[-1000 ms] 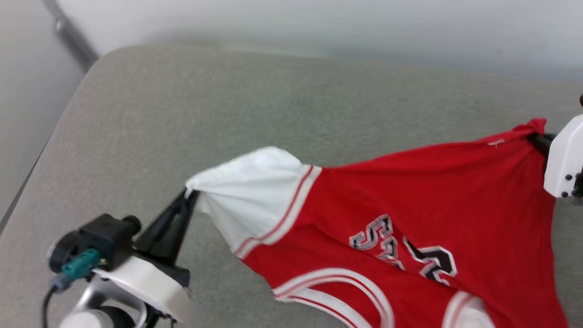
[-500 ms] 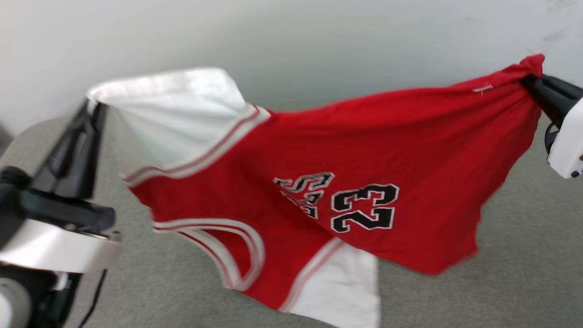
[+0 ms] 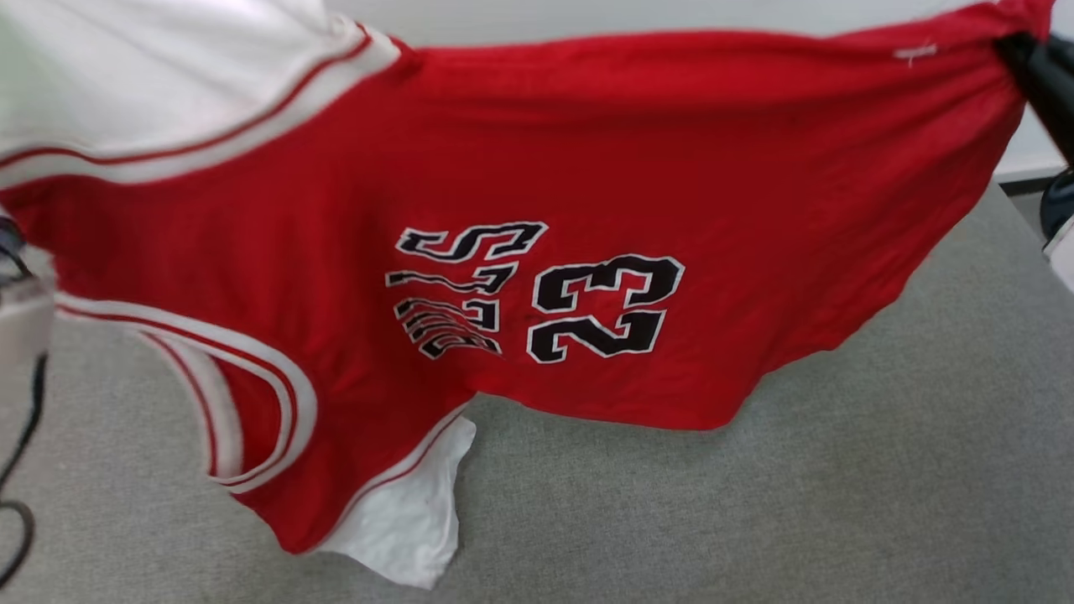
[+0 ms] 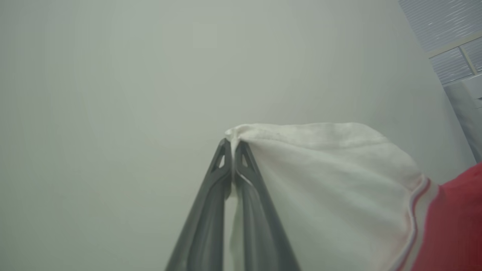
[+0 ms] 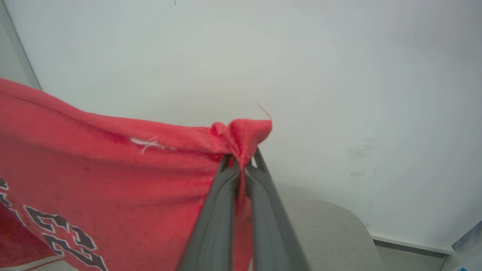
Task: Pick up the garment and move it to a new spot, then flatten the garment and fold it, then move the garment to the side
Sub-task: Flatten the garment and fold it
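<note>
The garment point(image 3: 537, 168) is airborne and spread broadside across the head view. We hold it at two points on its top edge.

Our left gripper point(image 4: 233, 145) has its fingers pressed together on the tip of a white sleeve point(image 4: 320, 180), mid-frame in the left wrist view, against a plain wall point(image 4: 113, 75). Our right gripper point(image 5: 243, 160) is clamped the same way on a bunched red corner, mid-frame in the right wrist view. In the head view its dark fingers sit at the upper right corner.

The cloth between the two grips runs nearly taut along the top of the frame, so the body hangs as a sheet. The black lettering point(image 3: 537, 294) faces us at centre. The neck opening point(image 3: 252, 403), with its striped trim, is at lower left. It looks as if the shirt hangs from one flank rather than from the shoulders. The second sleeve point(image 3: 411, 512) dangles lowest, at bottom centre, over the grey surface point(image 3: 755, 503). We cannot tell whether it touches.

Our reading is that the wide, high hold lets the weight pull out creases and lifts most of the fabric off the surface for the carry to a new spot. Flattening and folding are not yet done. Both pinches are small and might slip if the spread tightens.
</note>
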Robot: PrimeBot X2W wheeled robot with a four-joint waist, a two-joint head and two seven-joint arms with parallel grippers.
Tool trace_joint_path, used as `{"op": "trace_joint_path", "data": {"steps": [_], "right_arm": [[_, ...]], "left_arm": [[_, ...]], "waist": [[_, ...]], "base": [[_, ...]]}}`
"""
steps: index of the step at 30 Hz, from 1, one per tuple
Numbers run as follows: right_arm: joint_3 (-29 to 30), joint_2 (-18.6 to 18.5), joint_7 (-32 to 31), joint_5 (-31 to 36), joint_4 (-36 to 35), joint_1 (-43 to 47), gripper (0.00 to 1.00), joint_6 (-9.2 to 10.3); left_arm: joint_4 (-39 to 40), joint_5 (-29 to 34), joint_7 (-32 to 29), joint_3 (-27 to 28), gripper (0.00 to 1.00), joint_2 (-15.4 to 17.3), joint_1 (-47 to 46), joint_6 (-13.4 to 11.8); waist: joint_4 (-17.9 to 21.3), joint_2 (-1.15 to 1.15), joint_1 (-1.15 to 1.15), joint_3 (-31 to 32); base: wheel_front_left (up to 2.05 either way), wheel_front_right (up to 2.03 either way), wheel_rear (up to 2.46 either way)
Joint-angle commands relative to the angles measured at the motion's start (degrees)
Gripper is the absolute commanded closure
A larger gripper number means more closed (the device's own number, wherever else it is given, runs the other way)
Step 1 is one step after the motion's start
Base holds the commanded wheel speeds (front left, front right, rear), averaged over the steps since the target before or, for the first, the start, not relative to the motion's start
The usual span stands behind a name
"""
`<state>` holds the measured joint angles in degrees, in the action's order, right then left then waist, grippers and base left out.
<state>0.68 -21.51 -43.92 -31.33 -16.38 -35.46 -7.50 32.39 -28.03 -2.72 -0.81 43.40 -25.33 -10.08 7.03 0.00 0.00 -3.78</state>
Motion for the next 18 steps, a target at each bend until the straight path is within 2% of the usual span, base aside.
{"op": "trace_joint_path", "data": {"steps": [1,9,14,18], "right_arm": [[0.34,0.58,0.64,0.24,-0.44,-1.32,1.00,0.03],[2.35,0.47,3.61,1.47,-0.65,-7.63,1.00,0.03],[3.03,-0.97,7.44,3.09,2.57,-14.27,1.00,0.03],[2.67,-0.68,11.66,5.05,7.73,-21.79,1.00,0.03]], "left_arm": [[-0.45,-0.20,-0.30,0.28,1.00,0.50,-1.74,0.24],[-4.15,-0.97,-1.02,-0.73,1.00,2.08,-13.89,2.54],[-9.41,-0.70,-1.39,-3.00,1.00,2.96,-25.35,5.51],[-15.98,0.25,-0.97,-5.96,1.00,2.63,-37.48,8.73]], "waist": [[0.60,0.00,0.00,-1.10],[1.09,0.00,0.00,-8.87],[0.48,0.00,0.00,-16.46],[-0.11,0.00,0.00,-22.44]], "base": [[0.00,0.00,0.00],[0.00,0.00,0.00],[0.00,0.00,0.00],[0.00,0.00,0.00]]}}
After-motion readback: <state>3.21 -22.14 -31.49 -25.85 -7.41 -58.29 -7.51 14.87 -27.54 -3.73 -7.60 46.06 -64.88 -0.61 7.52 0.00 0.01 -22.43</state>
